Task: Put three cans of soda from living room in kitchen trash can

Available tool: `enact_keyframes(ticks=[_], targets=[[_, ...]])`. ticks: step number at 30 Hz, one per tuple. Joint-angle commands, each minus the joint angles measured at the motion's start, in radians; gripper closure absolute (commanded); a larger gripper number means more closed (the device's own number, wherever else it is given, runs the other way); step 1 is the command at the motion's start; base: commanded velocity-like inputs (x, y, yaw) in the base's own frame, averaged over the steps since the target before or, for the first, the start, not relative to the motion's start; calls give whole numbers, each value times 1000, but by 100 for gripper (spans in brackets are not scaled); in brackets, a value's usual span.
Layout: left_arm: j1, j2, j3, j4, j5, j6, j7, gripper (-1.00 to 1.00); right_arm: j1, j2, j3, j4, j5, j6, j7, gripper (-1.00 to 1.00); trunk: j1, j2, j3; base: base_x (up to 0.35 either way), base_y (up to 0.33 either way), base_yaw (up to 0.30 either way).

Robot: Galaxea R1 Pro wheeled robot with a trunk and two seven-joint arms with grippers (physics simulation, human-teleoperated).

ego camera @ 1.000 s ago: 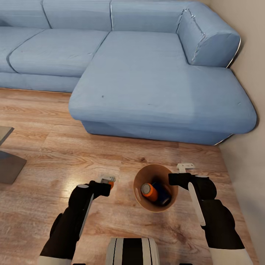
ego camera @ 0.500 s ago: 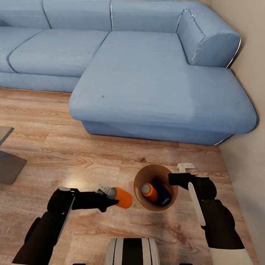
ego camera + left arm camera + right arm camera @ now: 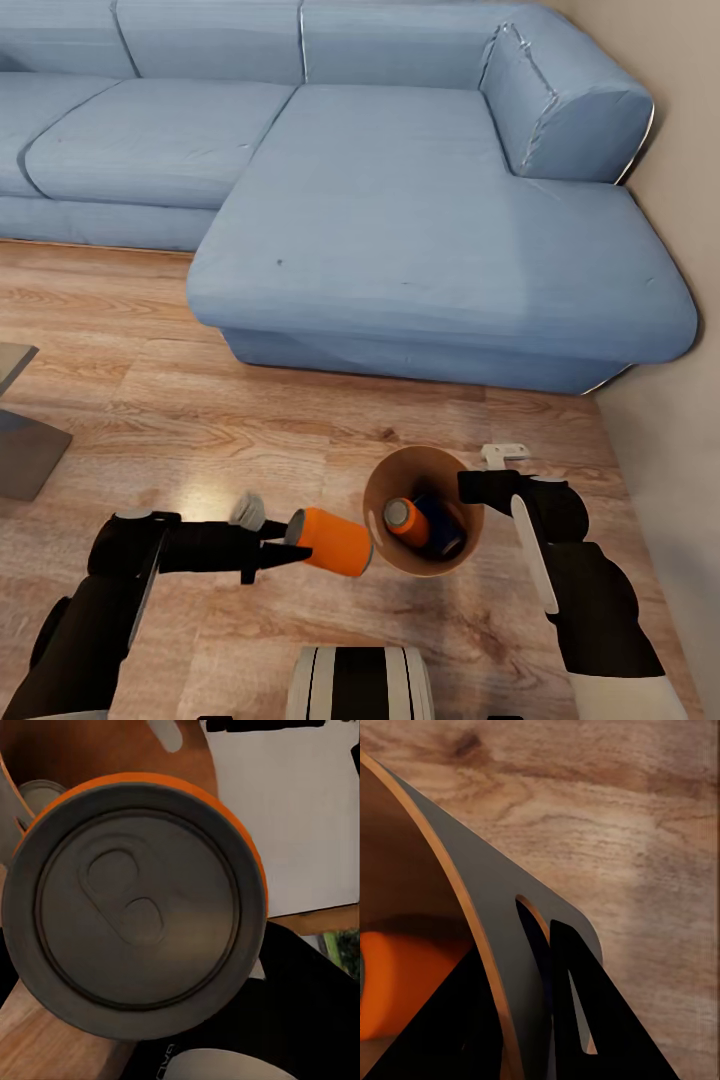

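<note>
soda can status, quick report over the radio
Left gripper shut on soda can, held sideways at the bin rim. Right gripper clamped on bin's far rim. Two cans already inside. Nothing blocking the mouth.

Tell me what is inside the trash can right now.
The trash can holds one orange soda can leaning beside a dark blue object. Anything beneath them is hidden. Another can is outside the rim.

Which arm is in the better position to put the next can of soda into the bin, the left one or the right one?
Left. The left gripper holds an orange can of soda sideways, right beside the bin's rim. The right gripper is clamped on the bin's opposite rim, steadying it.
</note>
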State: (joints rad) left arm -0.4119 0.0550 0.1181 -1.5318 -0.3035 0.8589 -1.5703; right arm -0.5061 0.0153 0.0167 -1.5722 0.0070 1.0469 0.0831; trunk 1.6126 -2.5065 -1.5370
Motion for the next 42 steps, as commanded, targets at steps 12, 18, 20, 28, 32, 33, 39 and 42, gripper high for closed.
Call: enact_keyframes(ticks=[12,18,20,28,32,33,39,42], targets=[[-1,-175,0,0,0,74,93,100,0,0,0,0,-19,0,1,100,0,0,0,0,0,0],[-1,-194,-1,1,0,76,130,100,0,0,0,0,-19,0,1,100,0,0,0,0,0,0],[-1,-196,-2,1,0,77,131,100,0,0,0,0,-19,0,1,100,0,0,0,0,0,0],[-3,-214,-1,1,1,92,132,100,0,0,0,0,-19,0,1,100,0,0,0,0,0,0],[-6,-226,0,1,1,103,153,100,0,0,0,0,-19,0,1,100,0,0,0,0,0,0],[-7,-229,0,1,1,104,171,100,0,0,1,0,-19,0,1,100,0,0,0,0,0,0],[-14,-229,-113,4,84,153,415,100,0,0,6,0,-19,0,1,100,0,0,0,0,0,0],[-14,-229,-134,5,170,155,526,100,0,0,7,0,-19,0,1,100,0,0,0,0,0,0]])
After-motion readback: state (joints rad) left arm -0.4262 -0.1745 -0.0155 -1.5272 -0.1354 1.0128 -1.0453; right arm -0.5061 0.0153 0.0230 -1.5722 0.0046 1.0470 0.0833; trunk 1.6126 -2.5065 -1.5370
